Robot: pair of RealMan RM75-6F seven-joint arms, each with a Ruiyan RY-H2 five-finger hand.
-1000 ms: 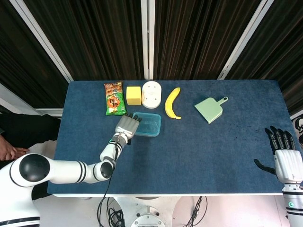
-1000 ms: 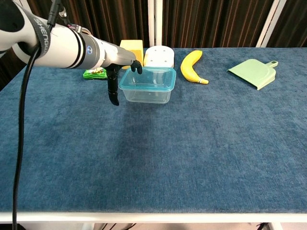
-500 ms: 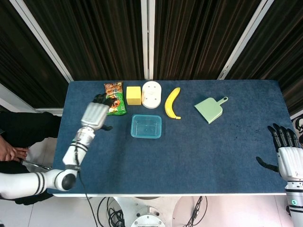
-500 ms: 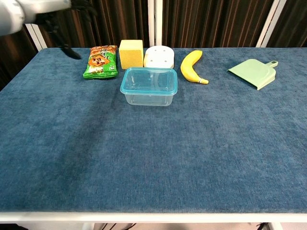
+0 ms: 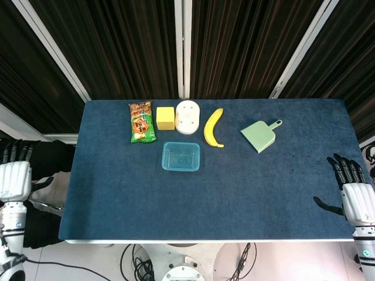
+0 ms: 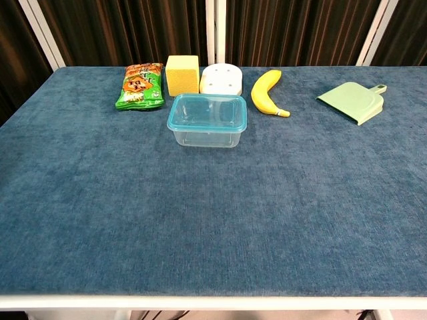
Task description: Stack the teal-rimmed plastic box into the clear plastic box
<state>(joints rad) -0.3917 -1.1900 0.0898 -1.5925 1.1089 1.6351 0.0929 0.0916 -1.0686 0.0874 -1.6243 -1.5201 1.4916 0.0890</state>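
Parking the left hand off the table's left edge, the right hand over the table's right end: your left hand (image 5: 14, 175) and right hand (image 5: 357, 199) are empty, fingers spread. Teal-rimmed plastic box (image 6: 207, 119) sits well clear of either hand's fingers, apparently nested; stack looks done.

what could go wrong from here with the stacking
1. The teal-rimmed box sits close in front of the yellow block and white holder; a hand reaching in may knock them.
2. The left hand hangs off the table's left edge and the right hand is over the table's right end, so either needs a long reach.
3. No separate clear box is plainly visible.
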